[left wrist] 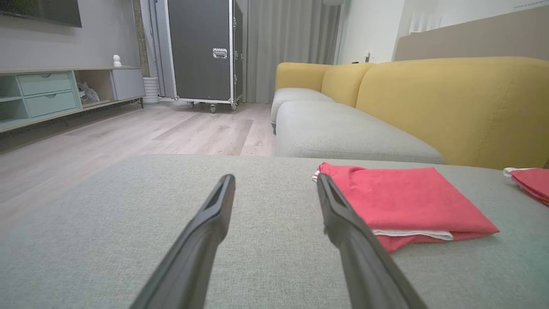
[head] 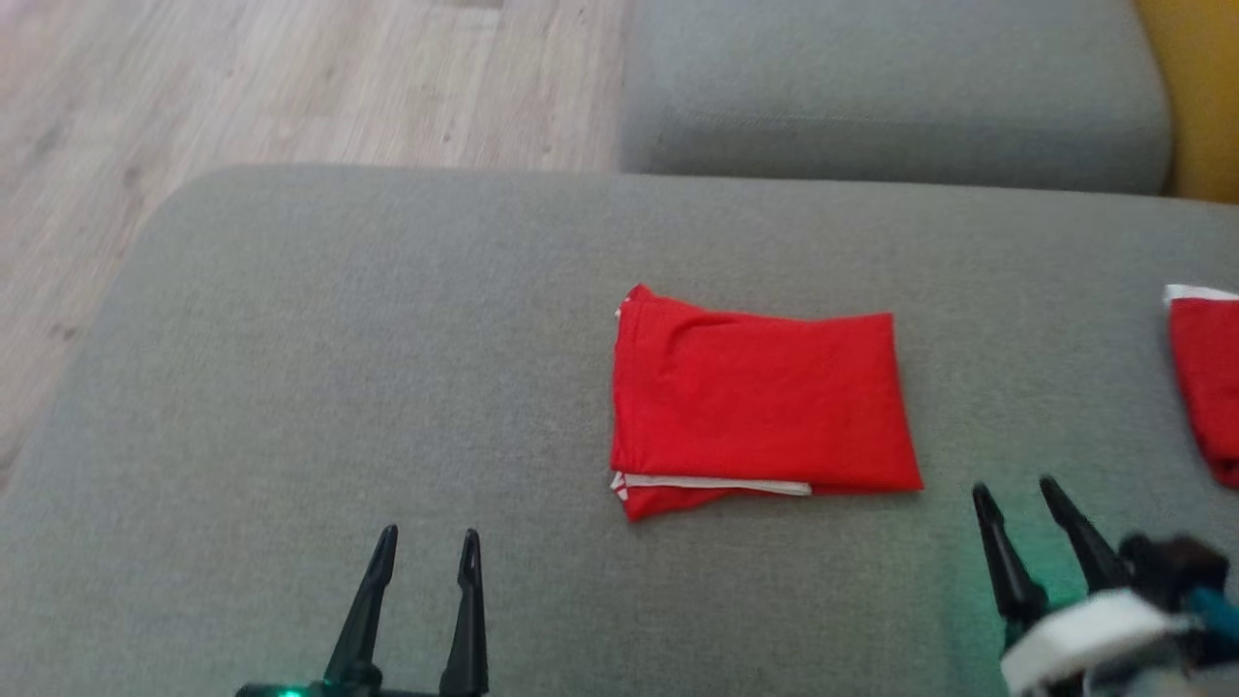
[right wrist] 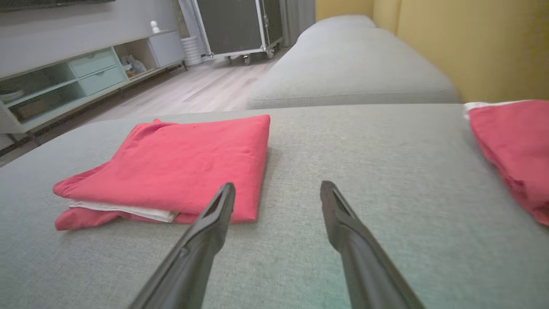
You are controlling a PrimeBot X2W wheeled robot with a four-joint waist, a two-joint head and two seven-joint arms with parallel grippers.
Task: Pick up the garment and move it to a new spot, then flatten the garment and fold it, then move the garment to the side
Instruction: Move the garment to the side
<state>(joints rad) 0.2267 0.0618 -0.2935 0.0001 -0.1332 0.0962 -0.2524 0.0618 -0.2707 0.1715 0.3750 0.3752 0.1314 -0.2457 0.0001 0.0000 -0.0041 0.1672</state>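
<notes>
- Grey seat cushion [head: 290, 407]: broad and flat, carries everything.
- Red garment [head: 760, 402]: lies mid-cushion as a tidy folded rectangle, white trim along the near edge. Judgement: folding looks done, so the move to the side is the step in hand.
- Second red cloth [head: 1205, 387]: at the cushion's right edge, well apart.
- Right gripper [head: 1013, 486]: jaws wide, empty, near the garment's near right corner.
- Left gripper [head: 429, 532]: jaws wide, empty, well to the left.
- Next move: pinch through all layers, or the fold opens.
- Wrist views add the yellow backrest [left wrist: 450, 107] and a black wheeled case [left wrist: 201, 47]; the head view gives the garment's outline from above.
</notes>
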